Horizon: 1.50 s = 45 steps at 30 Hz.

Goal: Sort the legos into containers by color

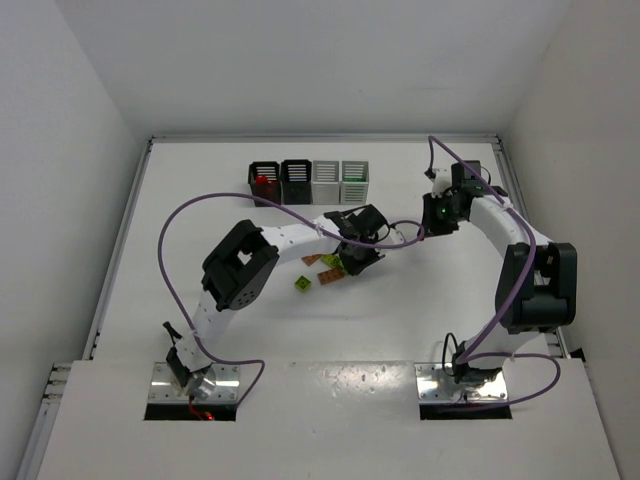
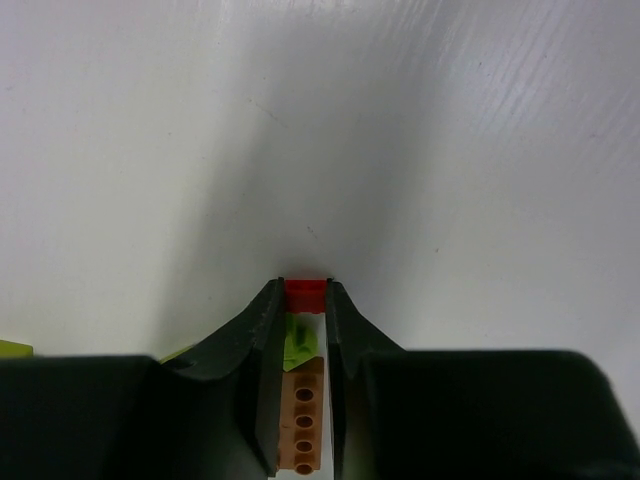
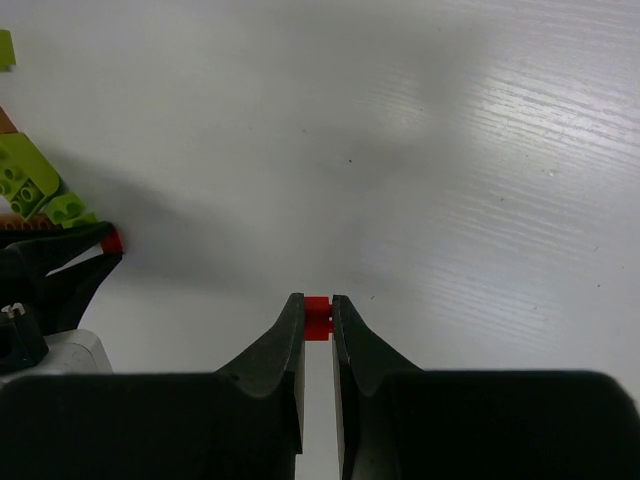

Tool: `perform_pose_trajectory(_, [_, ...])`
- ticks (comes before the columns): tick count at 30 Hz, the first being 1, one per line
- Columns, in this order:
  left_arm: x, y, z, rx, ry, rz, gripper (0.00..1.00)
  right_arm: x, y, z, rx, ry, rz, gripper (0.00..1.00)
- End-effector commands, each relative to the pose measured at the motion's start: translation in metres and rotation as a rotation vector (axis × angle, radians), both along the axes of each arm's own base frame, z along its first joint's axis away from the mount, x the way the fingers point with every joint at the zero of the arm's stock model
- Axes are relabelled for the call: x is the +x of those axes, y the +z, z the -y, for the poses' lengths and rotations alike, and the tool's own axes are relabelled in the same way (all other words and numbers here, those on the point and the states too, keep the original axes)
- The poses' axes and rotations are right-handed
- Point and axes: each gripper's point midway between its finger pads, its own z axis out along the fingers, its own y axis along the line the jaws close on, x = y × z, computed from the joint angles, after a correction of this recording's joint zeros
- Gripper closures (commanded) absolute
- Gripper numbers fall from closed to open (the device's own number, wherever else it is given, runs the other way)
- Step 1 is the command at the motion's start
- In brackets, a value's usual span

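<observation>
The containers (image 1: 326,172) stood in a row at the far side of the table (image 1: 400,320), two black and two pale. The leftmost black bin (image 1: 263,166) already showed red inside, so red pieces seemingly belonged there. The loose legos (image 1: 303,284) lay in a small cluster near the middle of the table, and the left arm was bent down over that cluster, which fitted a pick being made from the pile. The left gripper (image 2: 304,287) was clenched on a red brick (image 2: 305,298), which sat pinched at the very tips of its fingers. Through the narrow gap behind the tips, a green piece (image 2: 297,340) and an orange-tan brick (image 2: 303,420) showed on the table below. Whether the red brick had cleared the surface could not be told. The right gripper (image 3: 317,298) was likewise clamped on a second red brick (image 3: 317,320), again caught only at the fingertips. It hung over bare table to the right of the pile and apart from the bins, probably waiting while the other arm worked. Both grips were shallow, so a knock might have twisted either brick loose before it reached the black bin.
</observation>
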Motion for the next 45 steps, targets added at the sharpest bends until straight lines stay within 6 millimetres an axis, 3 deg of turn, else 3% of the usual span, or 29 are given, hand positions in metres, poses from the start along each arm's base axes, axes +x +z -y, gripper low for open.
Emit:
perform_pose_trajectory(1, [-0.006, 0.006, -0.002, 0.000, -0.019, 0.007, 0.91, 0.006, 0.007, -0.009, 0.019, 0.035, 0.033, 1.00])
perform_pose_trajectory(4, [0.005, 0.041, -0.001, -0.080, 0.007, 0.038, 0.94, 0.009, 0.014, -0.013, 0.040, 0.046, 0.044, 1.00])
perform_pose_trajectory(5, [0.019, 0.067, -0.003, -0.139, 0.053, 0.062, 0.94, 0.011, 0.017, -0.013, 0.036, 0.054, 0.050, 1.00])
perform_pose_trajectory(7, [0.032, 0.092, -0.010, -0.189, 0.090, 0.083, 0.96, 0.013, 0.020, -0.019, 0.046, 0.070, 0.050, 1.00])
perform_pose_trajectory(12, [0.079, 0.182, -0.053, -0.368, 0.228, 0.177, 0.97, 0.040, 0.052, -0.032, 0.050, 0.114, 0.141, 1.00])
perform_pose_trajectory(15, [0.107, 0.214, -0.090, -0.431, 0.346, 0.216, 0.97, 0.051, 0.059, -0.043, 0.060, 0.142, 0.148, 1.00])
perform_pose_trajectory(17, [0.119, 0.229, -0.111, -0.457, 0.394, 0.241, 0.97, 0.066, 0.076, -0.061, 0.071, 0.183, 0.196, 1.00])
perform_pose_trajectory(18, [0.131, 0.229, -0.131, -0.456, 0.447, 0.247, 0.97, 0.071, 0.073, -0.068, 0.080, 0.198, 0.191, 1.00])
perform_pose_trajectory(20, [0.144, 0.234, -0.151, -0.452, 0.496, 0.272, 0.97, 0.090, 0.092, -0.082, 0.099, 0.221, 0.230, 1.00])
perform_pose_trajectory(21, [0.154, 0.232, -0.170, -0.448, 0.548, 0.270, 0.98, 0.101, 0.111, -0.095, 0.104, 0.247, 0.269, 1.00])
perform_pose_trajectory(22, [0.161, 0.229, -0.178, -0.450, 0.580, 0.263, 0.98, 0.109, 0.102, -0.104, 0.117, 0.255, 0.242, 1.00])
perform_pose_trajectory(23, [0.165, 0.229, -0.187, -0.447, 0.600, 0.268, 0.98, 0.114, 0.106, -0.114, 0.132, 0.276, 0.248, 1.00])
perform_pose_trajectory(24, [0.171, 0.225, -0.194, -0.446, 0.628, 0.260, 0.98, 0.128, 0.128, -0.127, 0.143, 0.292, 0.305, 1.00])
perform_pose_trajectory(25, [0.177, 0.218, -0.205, -0.445, 0.660, 0.244, 0.98, 0.133, 0.122, -0.135, 0.158, 0.300, 0.287, 1.00])
perform_pose_trajectory(28, [0.188, 0.209, -0.223, -0.436, 0.710, 0.234, 0.98, 0.146, 0.144, -0.162, 0.166, 0.346, 0.372, 1.00])
perform_pose_trajectory(30, [0.194, 0.200, -0.226, -0.426, 0.721, 0.223, 0.98, 0.152, 0.147, -0.179, 0.180, 0.376, 0.387, 1.00])
perform_pose_trajectory(32, [0.200, 0.201, -0.237, -0.431, 0.752, 0.226, 0.98, 0.155, 0.148, -0.187, 0.199, 0.387, 0.393, 1.00])
perform_pose_trajectory(34, [0.204, 0.185, -0.241, -0.412, 0.766, 0.201, 0.98, 0.154, 0.149, -0.194, 0.237, 0.406, 0.387, 1.00])
perform_pose_trajectory(35, [0.205, 0.189, -0.240, -0.422, 0.772, 0.204, 0.98, 0.161, 0.153, -0.197, 0.249, 0.398, 0.420, 1.00])
perform_pose_trajectory(37, [0.209, 0.177, -0.245, -0.408, 0.786, 0.187, 0.98, 0.162, 0.155, -0.203, 0.291, 0.401, 0.437, 1.00])
perform_pose_trajectory(40, [0.212, 0.175, -0.248, -0.394, 0.800, 0.197, 0.98, 0.175, 0.185, -0.214, 0.316, 0.420, 0.538, 1.00])
perform_pose_trajectory(45, [0.217, 0.163, -0.251, -0.369, 0.817, 0.192, 0.98, 0.187, 0.206, -0.239, 0.404, 0.424, 0.592, 1.00])
